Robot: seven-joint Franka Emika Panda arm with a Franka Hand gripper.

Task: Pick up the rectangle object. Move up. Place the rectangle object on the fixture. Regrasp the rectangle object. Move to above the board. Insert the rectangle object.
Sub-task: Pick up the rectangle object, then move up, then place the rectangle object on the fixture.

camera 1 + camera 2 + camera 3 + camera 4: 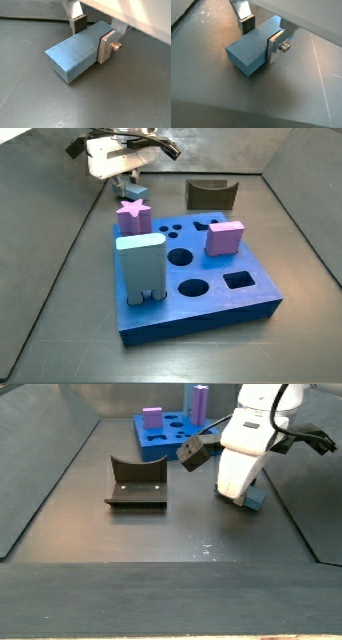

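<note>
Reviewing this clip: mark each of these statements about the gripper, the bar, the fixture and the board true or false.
1. The gripper has its fingers on either side of the rectangle object. True.
2. The rectangle object is already inserted in the board. False: it is at the gripper, away from the board.
3. The fixture holds nothing. True.
4. A pink star-shaped block stands on the board. True.
5. The gripper hovers directly above the board. False: it is beside the fixture, over the floor.

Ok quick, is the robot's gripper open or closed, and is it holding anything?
Gripper: closed on the rectangle object, its fingers clamped on both sides, low over the dark floor, away from the board.
</note>
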